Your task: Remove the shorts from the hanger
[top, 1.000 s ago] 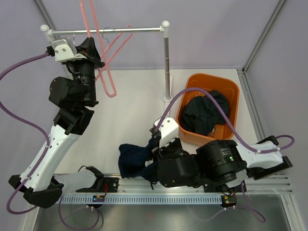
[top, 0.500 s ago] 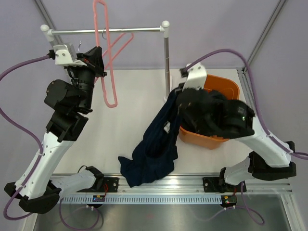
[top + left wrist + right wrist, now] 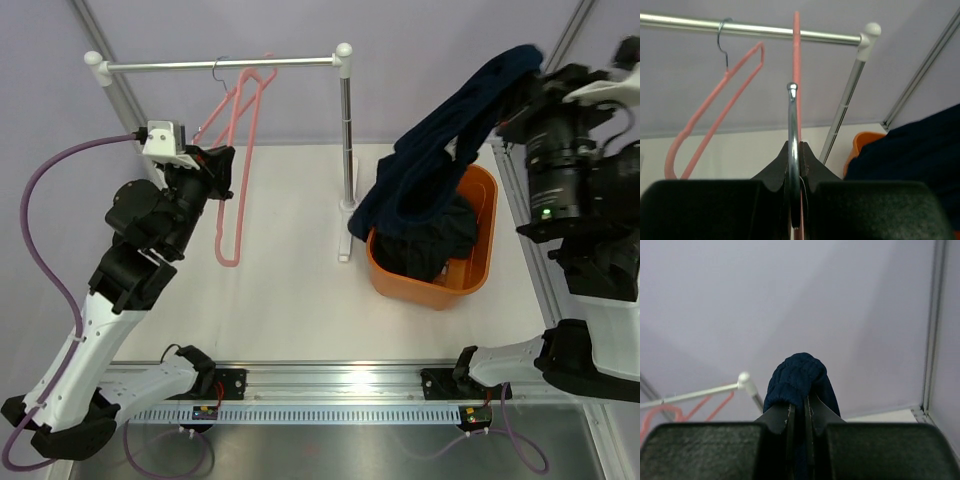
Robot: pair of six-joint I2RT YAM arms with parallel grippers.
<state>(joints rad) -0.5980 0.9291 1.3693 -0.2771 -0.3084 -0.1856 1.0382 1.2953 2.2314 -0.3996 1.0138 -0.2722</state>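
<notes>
Right jaws point(image 3: 800, 409) closed tight on a bunched fold of the held shorts point(image 3: 440, 150), with the right arm raised high at the far right corner of the bench point(image 3: 290, 260). The garment is suspended below the jaws, and its long axis is seen in the top view to run from the grip down and to the left toward the orange basket point(image 3: 405, 285). Its lower end lies over the basket's left rim, close to the post of the rail point(image 3: 290, 63); whether that end is inside the rim cannot be told. A second pair of shorts point(image 3: 450, 235) is already heaped in the basket. The basket is thus below and left of the right jaws, and the right arm is much the nearer one, so a lowering and release there is judged to be what remains. Left jaws point(image 3: 794, 167) are closed on the metal hook of a bare pink hanger point(image 3: 232, 225), which is held up beside the rail. Another pink hanger point(image 3: 715, 120) hangs on the rail.
</notes>
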